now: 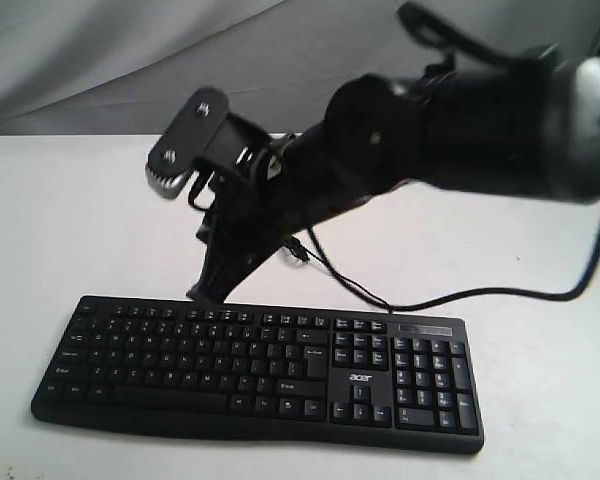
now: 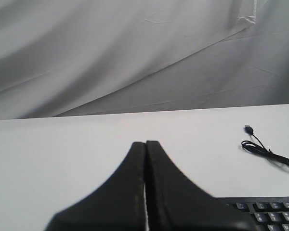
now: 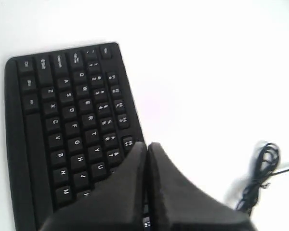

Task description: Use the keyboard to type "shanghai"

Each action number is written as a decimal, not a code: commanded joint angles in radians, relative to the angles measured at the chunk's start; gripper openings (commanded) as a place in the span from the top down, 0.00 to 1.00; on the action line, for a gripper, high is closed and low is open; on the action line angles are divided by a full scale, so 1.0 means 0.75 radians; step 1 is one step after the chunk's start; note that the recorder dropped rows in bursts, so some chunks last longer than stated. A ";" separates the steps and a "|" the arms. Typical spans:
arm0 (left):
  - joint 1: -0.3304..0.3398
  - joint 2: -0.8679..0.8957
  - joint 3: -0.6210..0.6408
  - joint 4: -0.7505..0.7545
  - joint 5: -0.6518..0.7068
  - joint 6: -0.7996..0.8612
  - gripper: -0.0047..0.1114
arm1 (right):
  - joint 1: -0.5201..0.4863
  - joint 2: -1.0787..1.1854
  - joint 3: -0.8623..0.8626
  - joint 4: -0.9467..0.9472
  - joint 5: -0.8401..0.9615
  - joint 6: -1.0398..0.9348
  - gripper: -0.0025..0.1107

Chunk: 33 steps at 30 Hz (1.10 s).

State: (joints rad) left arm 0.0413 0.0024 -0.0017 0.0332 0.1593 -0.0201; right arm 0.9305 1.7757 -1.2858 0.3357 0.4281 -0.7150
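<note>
The black keyboard (image 1: pixel 250 370) with white lettering and an "acer" logo lies along the front of the white table. My right arm reaches across from the right. Its gripper (image 1: pixel 202 292) is shut and empty, pointing down at the keyboard's far edge, over the left half. In the right wrist view that gripper (image 3: pixel 147 144) sits at the top row beside the 7 key, with the letter keys of the keyboard (image 3: pixel 62 120) in sight. My left gripper (image 2: pixel 145 142) is shut on nothing over bare table, a corner of the keyboard (image 2: pixel 274 211) beside it. It does not show in the exterior view.
The keyboard's thin black cable (image 1: pixel 480 297) runs behind it and curls to a loose USB plug (image 1: pixel 298 250), also the plug (image 2: pixel 249 129) in the left wrist view. A grey cloth backdrop (image 1: pixel 100 60) hangs behind the white table (image 1: pixel 60 220).
</note>
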 commanded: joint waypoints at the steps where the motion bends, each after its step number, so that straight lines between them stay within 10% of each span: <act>1: -0.009 -0.003 0.002 0.000 -0.008 -0.004 0.96 | -0.015 -0.184 0.005 -0.025 0.023 0.017 0.98; 14: -0.009 -0.003 0.002 0.000 -0.008 -0.004 0.96 | -0.015 -0.319 0.005 0.029 -0.099 0.035 0.98; 17: -0.009 -0.003 0.002 0.000 -0.008 -0.004 0.96 | -0.047 -0.335 0.005 0.041 -0.408 0.492 0.98; 33: -0.009 -0.003 0.002 0.000 -0.008 -0.004 0.96 | -0.765 -1.035 0.762 -0.196 -0.452 0.856 0.98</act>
State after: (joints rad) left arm 0.0413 0.0024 -0.0017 0.0332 0.1593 -0.0201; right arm 0.4662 1.1057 -0.8110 0.2150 0.1074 -0.0759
